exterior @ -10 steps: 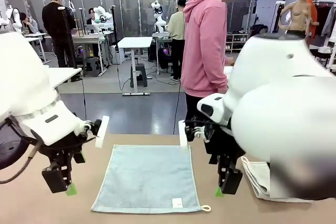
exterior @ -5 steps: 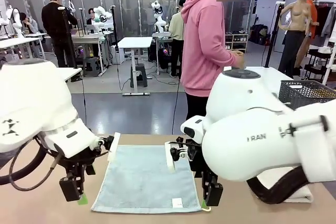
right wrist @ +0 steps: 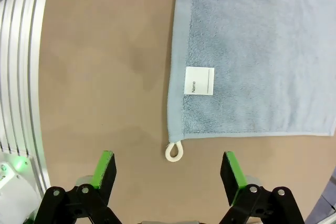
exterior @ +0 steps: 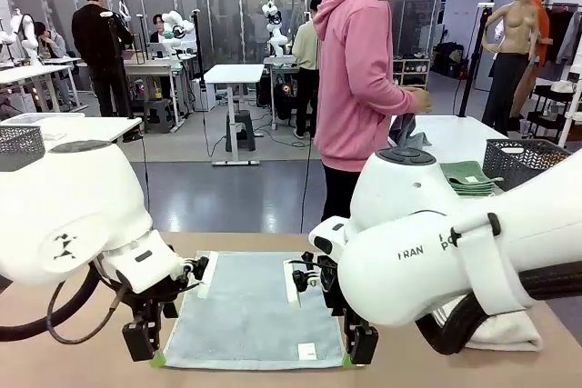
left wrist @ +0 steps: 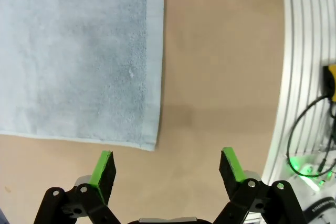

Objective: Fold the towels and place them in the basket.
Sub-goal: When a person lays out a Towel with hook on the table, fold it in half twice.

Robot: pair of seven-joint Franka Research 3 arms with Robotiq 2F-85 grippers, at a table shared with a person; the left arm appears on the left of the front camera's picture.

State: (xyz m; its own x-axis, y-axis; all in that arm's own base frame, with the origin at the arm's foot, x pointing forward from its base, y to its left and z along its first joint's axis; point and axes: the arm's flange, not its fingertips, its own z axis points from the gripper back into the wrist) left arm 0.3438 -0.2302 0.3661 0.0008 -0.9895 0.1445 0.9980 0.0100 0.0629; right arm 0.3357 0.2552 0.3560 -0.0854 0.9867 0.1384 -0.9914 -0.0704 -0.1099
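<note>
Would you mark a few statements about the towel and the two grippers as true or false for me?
1. The light blue towel lies flat and unfolded on the table. True.
2. The right gripper is shut on the towel's loop. False: its jaws are open and the loop lies free on the table.
3. A white label sits near the corner with the loop. True.
4. The left gripper has lifted a towel corner. False: it is open and the corner lies flat on the table.
5. A person in a pink hoodie stands at the far side. True.
</note>
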